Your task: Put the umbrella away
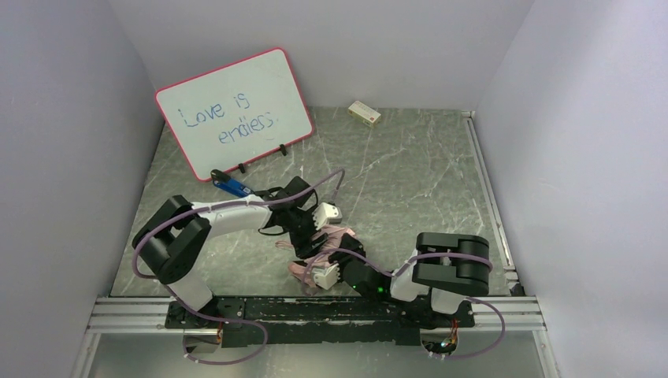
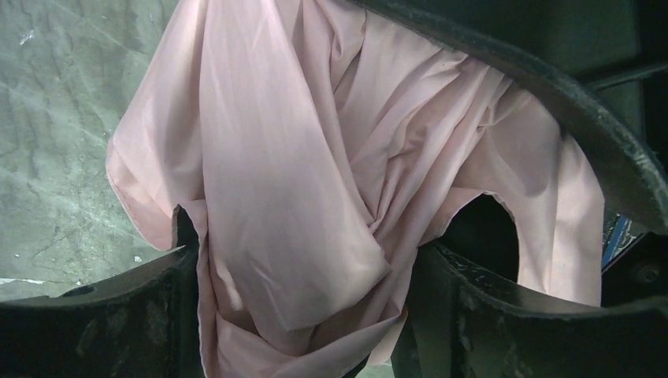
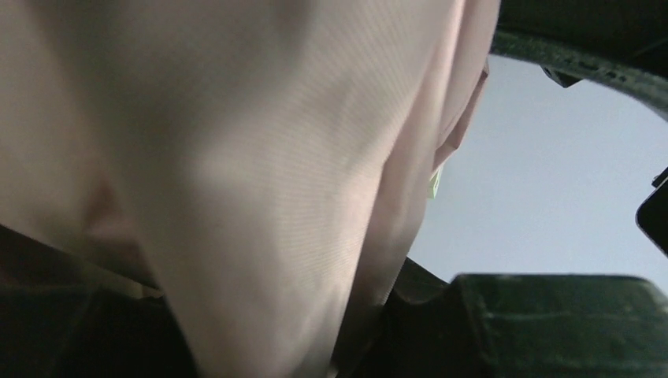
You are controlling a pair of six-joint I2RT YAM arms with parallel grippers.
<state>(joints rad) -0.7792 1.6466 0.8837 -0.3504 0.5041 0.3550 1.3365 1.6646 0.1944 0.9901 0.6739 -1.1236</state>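
Observation:
The umbrella (image 1: 336, 233) lies folded up as a crumpled pale pink bundle on the grey marbled table, near the front centre, between my two arms. My left gripper (image 1: 306, 236) reaches onto it from the left. In the left wrist view the pink canopy (image 2: 291, 173) fills the wide gap between the fingers (image 2: 473, 315) and touches both. My right gripper (image 1: 328, 269) comes in from the right, low at the bundle's near end. Pink fabric (image 3: 236, 157) fills most of the right wrist view, pinched between its dark fingers (image 3: 504, 323). Shaft, handle and strap are hidden.
A pink-framed whiteboard (image 1: 236, 110) with blue writing leans at the back left, with a blue marker (image 1: 231, 183) lying in front of it. A small cream box (image 1: 364, 113) sits by the back wall. Walls close in on three sides; a metal rail (image 1: 315, 311) runs along the near edge.

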